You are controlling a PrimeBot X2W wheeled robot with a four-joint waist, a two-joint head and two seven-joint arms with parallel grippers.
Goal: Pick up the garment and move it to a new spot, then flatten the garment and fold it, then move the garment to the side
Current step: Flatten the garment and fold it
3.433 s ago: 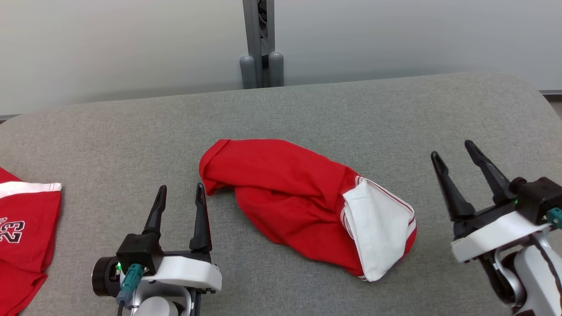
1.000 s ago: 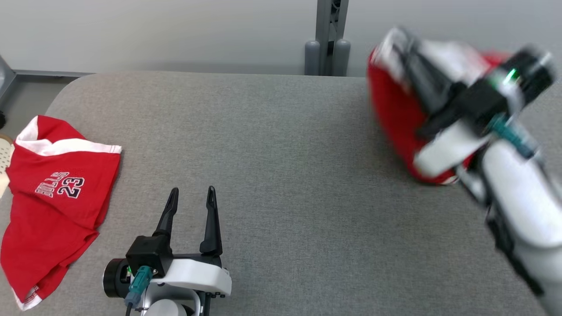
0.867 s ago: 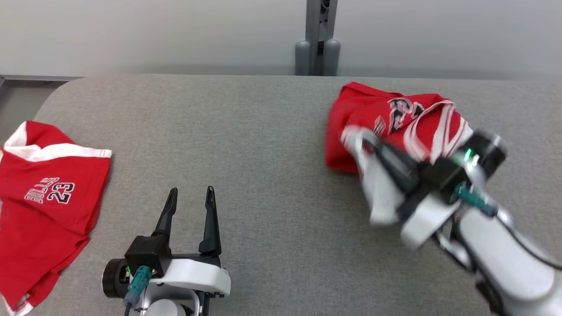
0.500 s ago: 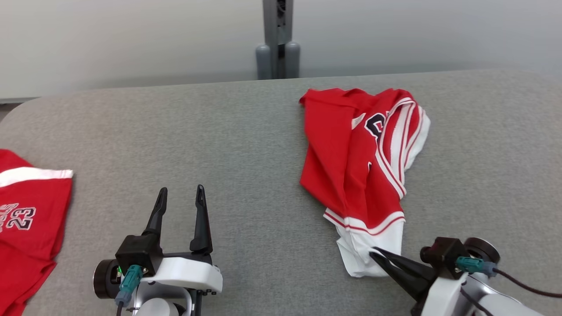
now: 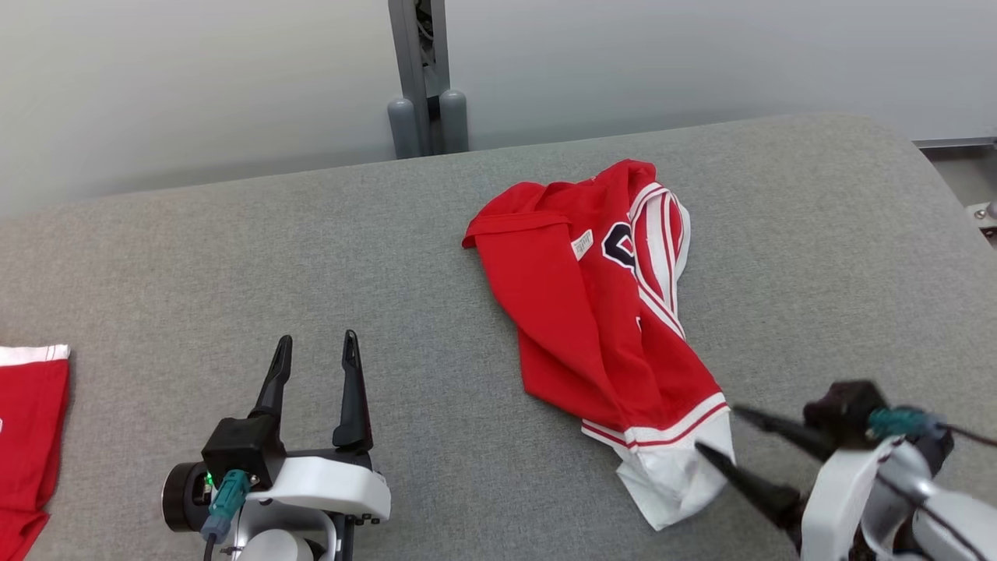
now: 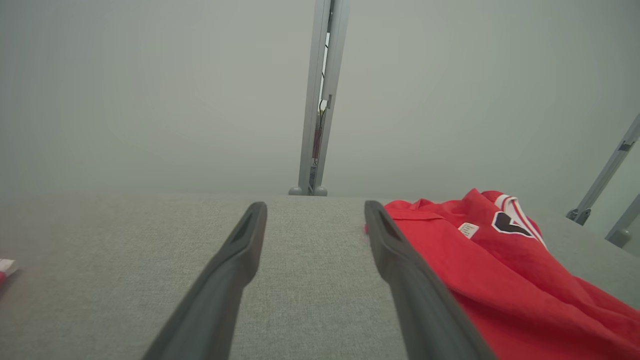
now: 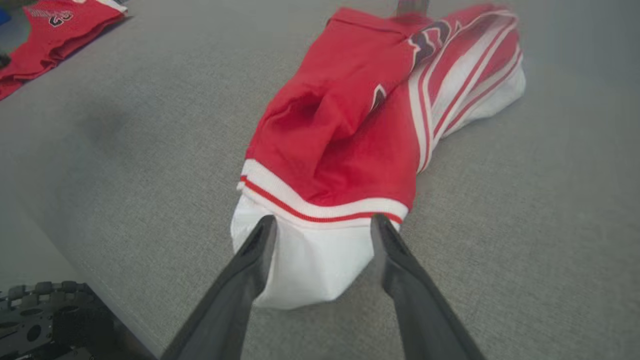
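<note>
The garment point(image 5: 592, 312) is a red jersey with white trim, lying crumpled in a long strip on the grey table point(image 5: 234, 257). Its white hem point(image 5: 674, 483) points toward me. My right gripper point(image 5: 716, 428) is open at that hem, its two fingers spread on either side of the white cloth without pinching it. The right wrist view has the same hem point(image 7: 315, 260) lying between the parted fingers of the right gripper point(image 7: 322, 222). My left gripper point(image 5: 317, 339) stands open and empty left of the garment. In the left wrist view the left gripper point(image 6: 315, 207) has the garment point(image 6: 500, 270) beside its right finger.
A second red garment point(image 5: 27, 421) lies at the table's left edge, also visible far off as the second red garment point(image 7: 50, 30). A grey post point(image 5: 420, 78) rises behind the table. The table's rounded right corner point(image 5: 927, 156) is at the far side. A black toothed part point(image 7: 45, 320) sits below the table edge.
My right gripper has opened and let go of the white hem, leaving the garment stretched out on the table. The camera has turned; the left gripper has not moved.
</note>
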